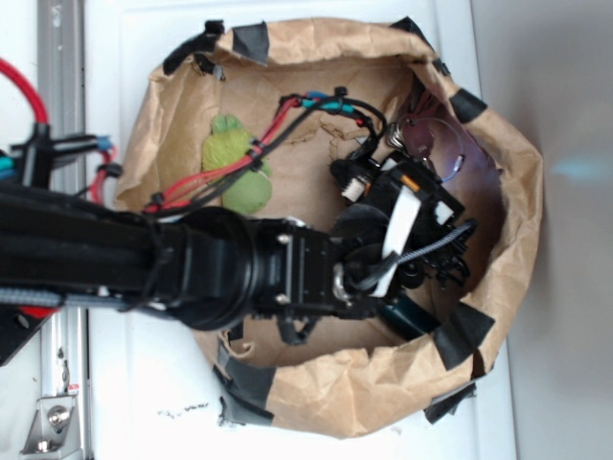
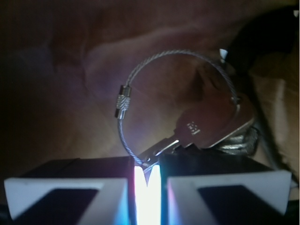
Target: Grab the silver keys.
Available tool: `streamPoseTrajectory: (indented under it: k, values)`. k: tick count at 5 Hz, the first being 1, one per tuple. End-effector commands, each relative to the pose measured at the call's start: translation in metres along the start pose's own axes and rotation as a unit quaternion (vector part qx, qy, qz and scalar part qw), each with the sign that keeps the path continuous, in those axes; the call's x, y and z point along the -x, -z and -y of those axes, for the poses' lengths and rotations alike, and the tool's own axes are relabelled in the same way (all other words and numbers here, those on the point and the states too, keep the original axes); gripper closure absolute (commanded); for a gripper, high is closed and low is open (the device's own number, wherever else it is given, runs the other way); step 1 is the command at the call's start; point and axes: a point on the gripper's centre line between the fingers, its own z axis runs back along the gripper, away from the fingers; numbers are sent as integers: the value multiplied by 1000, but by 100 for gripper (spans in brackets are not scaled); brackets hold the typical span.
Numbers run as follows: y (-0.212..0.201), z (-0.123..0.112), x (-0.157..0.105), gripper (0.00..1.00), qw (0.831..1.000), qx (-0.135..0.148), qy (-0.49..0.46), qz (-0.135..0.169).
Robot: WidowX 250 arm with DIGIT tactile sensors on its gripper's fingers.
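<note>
Exterior view, left to right. The black robot arm (image 1: 144, 264) enters from the left edge and reaches across into a brown paper bag (image 1: 316, 393) whose rolled rim is patched with black tape. Inside the bag, upper left, lies a fuzzy yellow-green plush toy (image 1: 235, 163), partly crossed by red and black cables. Right of centre the gripper (image 1: 421, 264) is down inside the bag, and a dark green object (image 1: 407, 316) shows just under it near the lower wall. At the upper right of the bag interior, a thin wire loop and dark key shapes are faintly visible; detail there is poor.

Wrist view, left to right. A wire cable ring with a knurled screw clasp (image 2: 124, 101) arcs up from the fingertips. The silver keys (image 2: 211, 126) hang on it, heads to the right, with one flat blade running down-left into the narrow gap between the two finger pads (image 2: 93, 173). The pads stand nearly together, by the blade tip (bright light still shows through the slit below).

Assessment: the grasp step is not made yet; the gripper is opening. The next move calls for a slow, straight lift clear of the bag, since so shallow a hold could slip.
</note>
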Motion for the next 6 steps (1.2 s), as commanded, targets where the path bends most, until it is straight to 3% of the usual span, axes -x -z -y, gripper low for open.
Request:
streamPoseTrajectory:
  k: [1,3,6]
  values:
    - [4,4,-23,0,997,52,50,-3]
    - [1,-8,-36,0,991,80,109,-18]
    - [22,-22,-30,0,991,18,130,-15]
